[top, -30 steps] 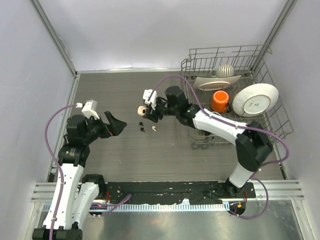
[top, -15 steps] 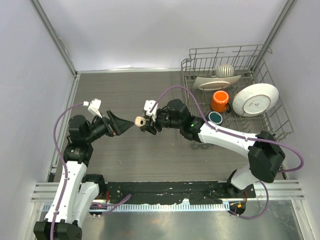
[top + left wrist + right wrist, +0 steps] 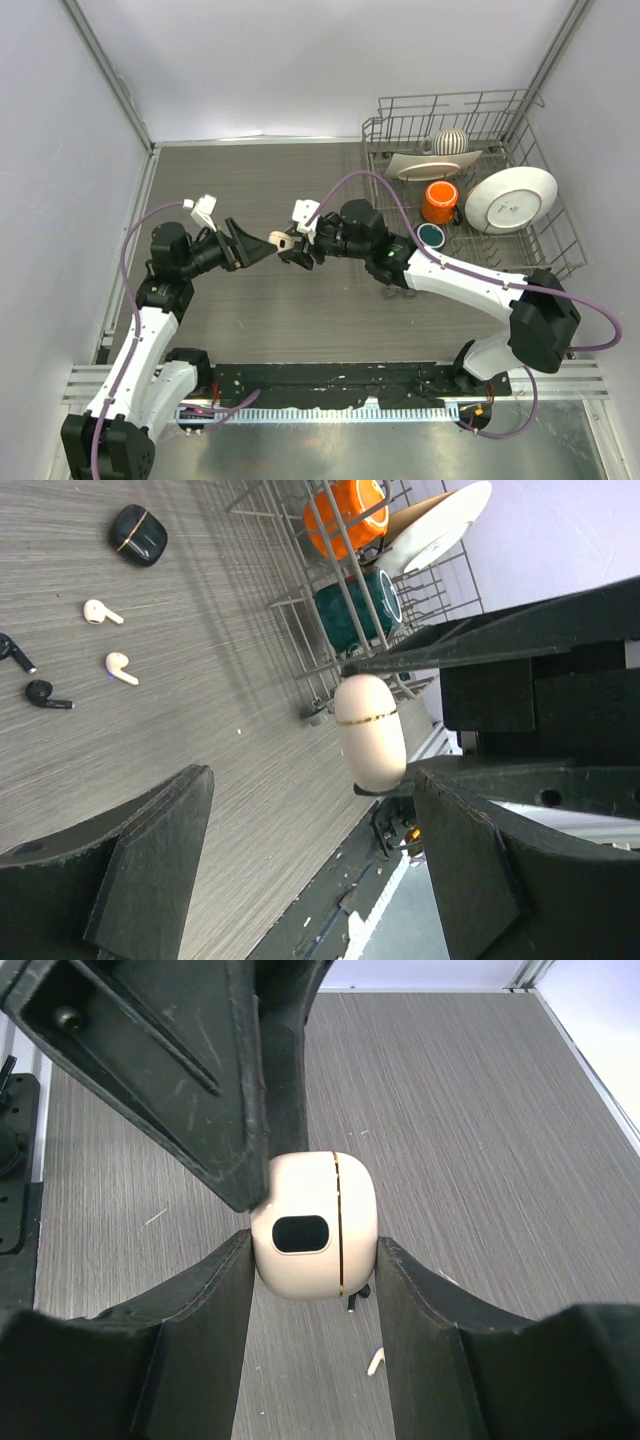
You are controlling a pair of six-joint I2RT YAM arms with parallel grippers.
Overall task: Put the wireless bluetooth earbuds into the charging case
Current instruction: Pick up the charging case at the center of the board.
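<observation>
**Gripping the Case Aloft**

Clamps right hand (image 3: 315,1245) on cream charging case (image 3: 313,1200) above tabletop (image 3: 200,710). Holds left hand (image 3: 312,775) spread around it. Shows white earbuds (image 3: 120,667), black earbuds (image 3: 47,694) lying on tabletop near black case (image 3: 137,534).

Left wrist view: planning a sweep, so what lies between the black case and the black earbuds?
A white earbud lies between the black case and the black earbuds, its twin just off that line; the left wrist view shows it.

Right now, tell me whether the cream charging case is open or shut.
Shut. The cream charging case, held in the right gripper, shows only a thin gold seam; no gap, lid flush.
</observation>
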